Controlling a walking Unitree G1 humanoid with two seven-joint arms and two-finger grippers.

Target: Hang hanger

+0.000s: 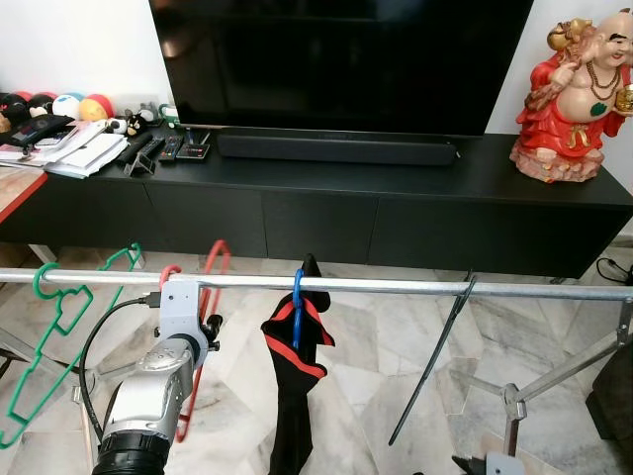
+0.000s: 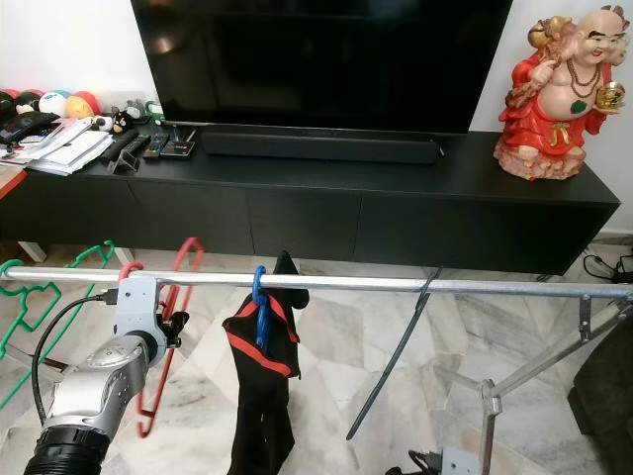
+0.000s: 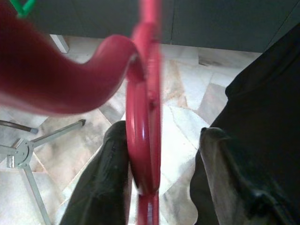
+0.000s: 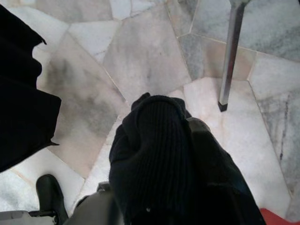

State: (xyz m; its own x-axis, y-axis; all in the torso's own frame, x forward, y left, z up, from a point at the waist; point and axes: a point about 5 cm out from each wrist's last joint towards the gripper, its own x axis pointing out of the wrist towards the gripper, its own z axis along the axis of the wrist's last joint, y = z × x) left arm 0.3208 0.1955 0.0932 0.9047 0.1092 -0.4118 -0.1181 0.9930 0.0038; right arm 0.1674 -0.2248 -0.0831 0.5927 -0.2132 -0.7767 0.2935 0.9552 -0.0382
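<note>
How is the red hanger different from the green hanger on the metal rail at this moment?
The red hanger hangs beside the left gripper, between its open fingers; the green hanger hangs apart from the gripper, further to the robot's left. The red hanger looks almost edge-on and narrow; the green hanger shows its broad zigzag outline. They differ in colour. Both hook over the same metal rail and carry no clothes.
</note>
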